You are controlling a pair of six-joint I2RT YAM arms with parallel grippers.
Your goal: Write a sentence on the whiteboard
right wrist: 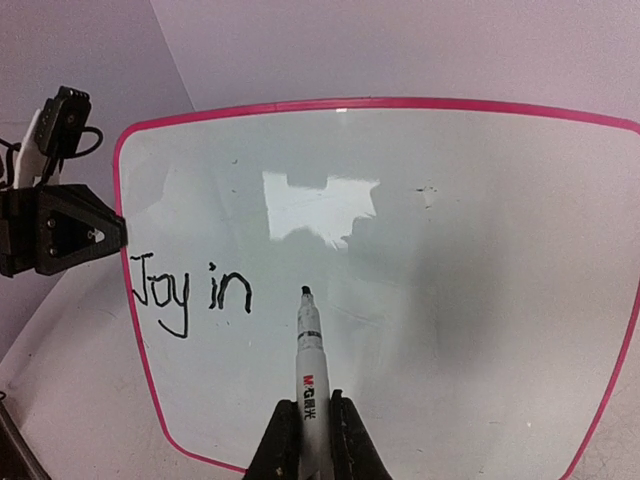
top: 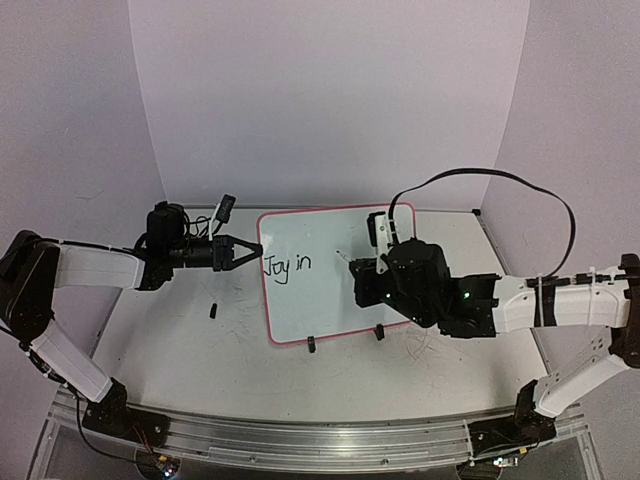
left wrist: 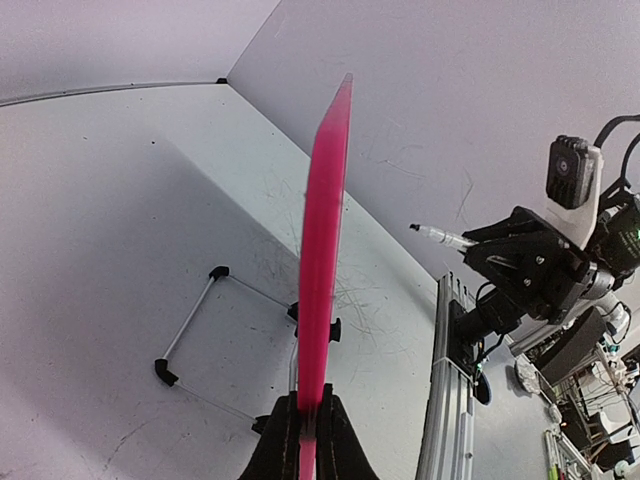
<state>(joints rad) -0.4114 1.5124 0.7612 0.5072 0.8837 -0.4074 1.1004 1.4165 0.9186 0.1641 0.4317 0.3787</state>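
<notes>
The whiteboard (top: pixel 330 300) stands near upright on two black clip feet, with a red-pink rim and "Joy in" written at its left. My left gripper (top: pixel 240 252) is shut on its left edge; the left wrist view shows the board edge-on (left wrist: pixel 322 260) between the jaws (left wrist: pixel 308 425). My right gripper (top: pixel 358 272) is shut on a white marker (right wrist: pixel 310 370) with a black tip. The tip points at the whiteboard (right wrist: pixel 450 300), right of the word "in"; I cannot tell whether it touches.
A small black cap (top: pixel 213 310) lies on the tabletop left of the board. A wire stand frame (left wrist: pixel 215 335) sits behind the board. The purple back wall (top: pixel 320 100) and side walls enclose the table. A black cable (top: pixel 520 190) arcs above the right arm.
</notes>
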